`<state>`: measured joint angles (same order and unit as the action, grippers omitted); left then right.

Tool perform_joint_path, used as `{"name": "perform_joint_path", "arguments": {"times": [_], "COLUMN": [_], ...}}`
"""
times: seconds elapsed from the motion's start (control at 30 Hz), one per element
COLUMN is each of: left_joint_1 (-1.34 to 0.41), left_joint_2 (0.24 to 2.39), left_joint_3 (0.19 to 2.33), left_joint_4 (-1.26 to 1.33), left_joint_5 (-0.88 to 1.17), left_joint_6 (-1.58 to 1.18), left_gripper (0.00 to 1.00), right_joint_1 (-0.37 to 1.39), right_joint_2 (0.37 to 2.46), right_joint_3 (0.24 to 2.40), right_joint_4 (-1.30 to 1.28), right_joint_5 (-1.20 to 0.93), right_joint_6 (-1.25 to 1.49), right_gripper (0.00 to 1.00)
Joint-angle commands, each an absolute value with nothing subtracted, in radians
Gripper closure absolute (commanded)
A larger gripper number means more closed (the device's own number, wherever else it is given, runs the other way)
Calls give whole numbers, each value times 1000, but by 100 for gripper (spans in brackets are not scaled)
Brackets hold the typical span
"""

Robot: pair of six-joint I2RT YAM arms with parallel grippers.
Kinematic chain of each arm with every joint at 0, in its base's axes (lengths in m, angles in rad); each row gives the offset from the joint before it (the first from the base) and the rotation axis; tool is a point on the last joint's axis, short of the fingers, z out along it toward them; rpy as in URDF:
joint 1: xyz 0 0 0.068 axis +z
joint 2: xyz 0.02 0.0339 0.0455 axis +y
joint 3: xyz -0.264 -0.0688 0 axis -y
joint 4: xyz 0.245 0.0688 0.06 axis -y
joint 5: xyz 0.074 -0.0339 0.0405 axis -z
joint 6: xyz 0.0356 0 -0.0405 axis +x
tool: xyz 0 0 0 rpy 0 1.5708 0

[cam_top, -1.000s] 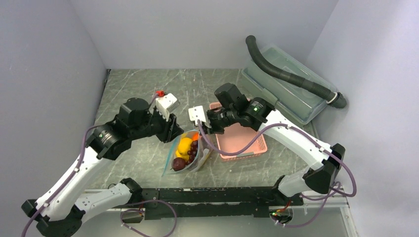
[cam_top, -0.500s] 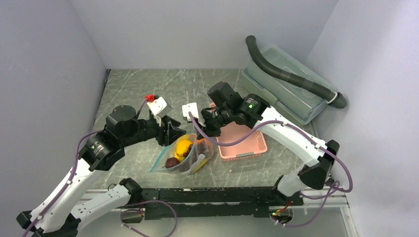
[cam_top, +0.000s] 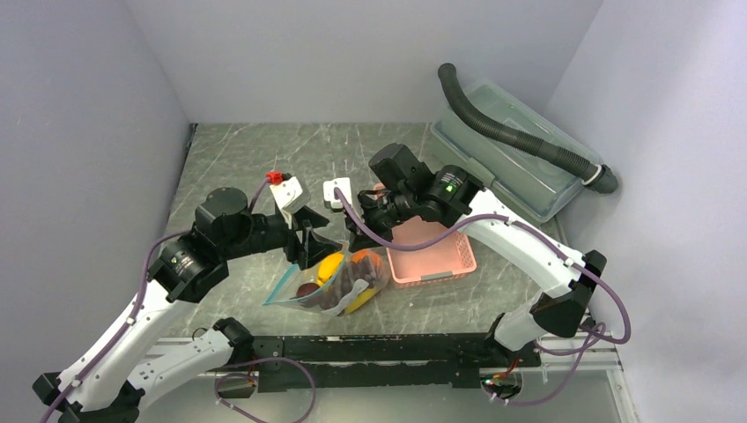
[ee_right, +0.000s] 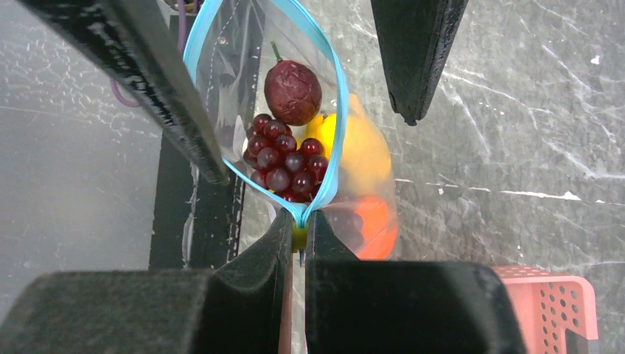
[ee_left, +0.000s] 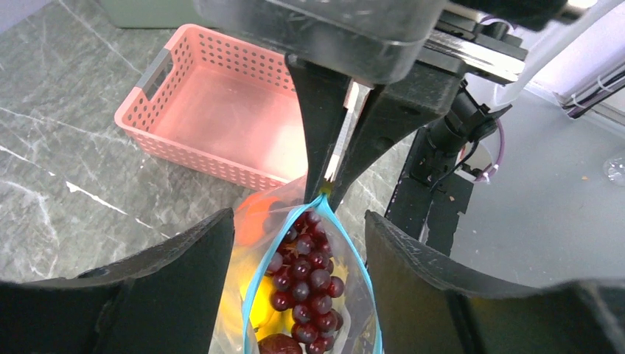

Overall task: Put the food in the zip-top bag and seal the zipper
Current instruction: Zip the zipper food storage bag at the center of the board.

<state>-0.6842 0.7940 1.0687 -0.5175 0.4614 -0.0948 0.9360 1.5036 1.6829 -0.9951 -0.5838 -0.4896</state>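
Note:
The zip-top bag (cam_top: 328, 286) lies tilted on the table with its mouth open. It holds the food: dark purple grapes (ee_left: 306, 276), a reddish-brown round fruit (ee_right: 292, 92), yellow fruit (ee_right: 365, 151) and an orange (ee_right: 372, 221). My right gripper (ee_right: 300, 217) is shut on the far end of the blue-teal zipper (ee_right: 330, 110), on a small yellow-green tab. It also shows in the top view (cam_top: 352, 238). My left gripper (ee_left: 298, 221) is open, its fingers (ee_left: 184, 258) on either side of the bag's mouth, apart from it. It is at the bag's left in the top view (cam_top: 310, 245).
A pink slotted basket (cam_top: 432, 256) stands right of the bag, close behind the right gripper. A clear lidded box (cam_top: 520, 176) with a black hose (cam_top: 511, 132) on it is at the back right. The arms' black base rail (cam_top: 379, 348) runs along the near edge.
The bag has tipped toward the front left, lying flatter. The right gripper has risen slightly with the zipper end. The left arm drew back, then came in again beside the mouth.

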Motion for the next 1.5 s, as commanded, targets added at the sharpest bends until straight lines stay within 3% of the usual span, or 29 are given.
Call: {"name": "perform_joint_path", "arguments": {"times": [0.0, 0.67, 1.47], "left_joint_1": [-689, -689, -689], "left_joint_2": [785, 848, 845], "left_joint_3": [1076, 1062, 1083], "left_joint_4": [-460, -441, -590], "left_joint_5": [528, 666, 608], "left_joint_6": [-101, -72, 28], "left_gripper": [28, 27, 45], "right_joint_1": [939, 946, 946], "right_joint_2": [1455, 1456, 1507], "right_joint_3": [1719, 1777, 1899], "right_joint_4": [-937, -932, -1009], "right_joint_5": [-638, -676, -520], "right_joint_6": [-452, -328, -222], "right_gripper": [100, 100, 100]}}
